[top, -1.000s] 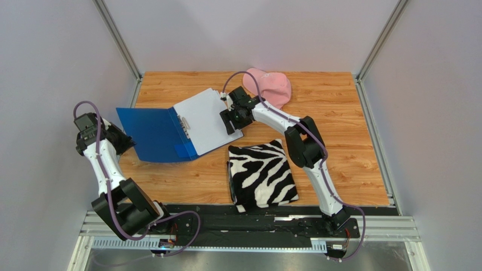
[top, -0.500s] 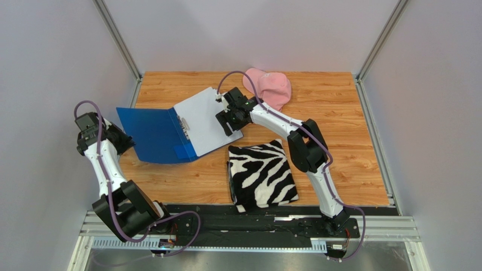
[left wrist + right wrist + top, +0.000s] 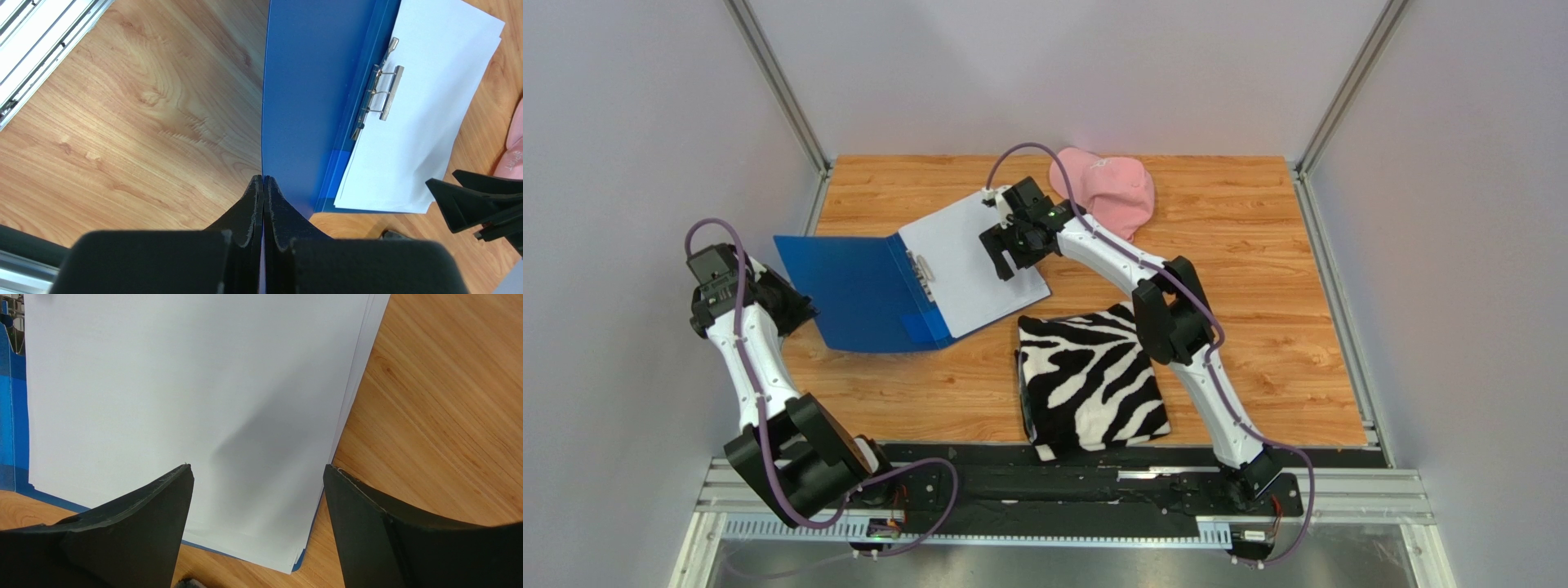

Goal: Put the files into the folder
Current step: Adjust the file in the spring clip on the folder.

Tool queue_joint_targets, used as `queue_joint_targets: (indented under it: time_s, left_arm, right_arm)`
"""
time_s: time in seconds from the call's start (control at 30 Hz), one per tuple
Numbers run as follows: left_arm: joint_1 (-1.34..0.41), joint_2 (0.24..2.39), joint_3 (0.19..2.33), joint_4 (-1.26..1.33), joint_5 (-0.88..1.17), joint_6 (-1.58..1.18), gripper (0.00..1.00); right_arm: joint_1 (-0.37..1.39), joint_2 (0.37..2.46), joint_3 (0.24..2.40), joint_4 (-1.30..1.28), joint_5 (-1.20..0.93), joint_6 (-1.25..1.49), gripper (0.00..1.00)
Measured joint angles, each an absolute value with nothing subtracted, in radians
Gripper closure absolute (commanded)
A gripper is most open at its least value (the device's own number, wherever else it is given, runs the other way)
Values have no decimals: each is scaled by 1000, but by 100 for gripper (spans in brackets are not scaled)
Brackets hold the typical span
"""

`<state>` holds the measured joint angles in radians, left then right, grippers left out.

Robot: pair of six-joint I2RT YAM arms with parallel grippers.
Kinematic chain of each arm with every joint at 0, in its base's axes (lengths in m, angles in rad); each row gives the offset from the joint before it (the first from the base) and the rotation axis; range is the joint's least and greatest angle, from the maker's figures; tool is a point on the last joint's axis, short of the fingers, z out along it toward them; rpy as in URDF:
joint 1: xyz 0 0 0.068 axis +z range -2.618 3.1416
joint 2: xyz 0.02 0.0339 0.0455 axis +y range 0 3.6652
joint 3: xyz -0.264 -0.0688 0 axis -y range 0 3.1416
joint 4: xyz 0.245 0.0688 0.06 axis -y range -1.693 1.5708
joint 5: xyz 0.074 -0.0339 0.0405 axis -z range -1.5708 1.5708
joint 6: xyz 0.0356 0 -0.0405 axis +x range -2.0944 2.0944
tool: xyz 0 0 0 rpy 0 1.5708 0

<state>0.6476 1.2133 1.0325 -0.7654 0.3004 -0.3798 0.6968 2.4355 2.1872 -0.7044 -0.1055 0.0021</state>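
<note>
Royal-blue flat folder lies open on the wood-grain bench, approx 10 o'clock from bench centre, spine running 11-to-5. White paper files sit stacked on its right inside panel, one edge by the silver metal clip, w/ a thin blue rim showing along the sheets' near edge. Left pincer is together, clamped on the folder's left cover at its 9 o'clock edge; the thin blue edge runs straight in btwn the pads. Right pincer is apart, fingers spread wide over the files' 3 o'clock side, nothing held; can't tell if the tips touch paper. Zebra-striped folded cloth lies at 6 o'clock, just beside the folder's near corner. Pink fabric cap sits at 12 o'clock, beyond the right arm.
</note>
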Motion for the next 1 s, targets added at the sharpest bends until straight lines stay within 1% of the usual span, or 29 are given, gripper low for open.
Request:
queue_joint_targets:
  time_s: [0.1,0.2,0.3,0.33,0.4,0.43,0.53,0.67,0.8,1.0]
  left_arm:
    - [648,1211,1032,-766,300,-379,100]
    - [648,1211,1032,-766,300,-379,100]
    - [648,1208,1029,-766,301,-379,100]
    - [648,1205,1028,-766,302,-380,100]
    - [647,1200,1028,-766,305,-380,100]
    - [647,1198,1028,-766,305,-381,100]
    - [645,1190,1026,-767,306,-384,100]
    - [643,1174,1025,-769,306,-389,100]
    - [642,1163,1025,-770,305,-392,100]
    - [642,1161,1025,-770,306,-398,100]
  right_arm:
    - [694,2437,2185,-699,-107,2,20]
    - [690,2437,2186,-680,-122,2,25]
    - [690,2445,2188,-660,-152,12,34]
    - [690,2452,2192,-653,-160,18,39]
    - [690,2469,2198,-638,-173,29,42]
    - [690,2477,2198,-633,-178,33,46]
    - [690,2500,2198,-630,-186,45,52]
    - [688,2505,2194,-619,-202,59,55]
    - [686,2483,2131,-563,-216,67,58]
    - [688,2438,2050,-540,-238,79,59]
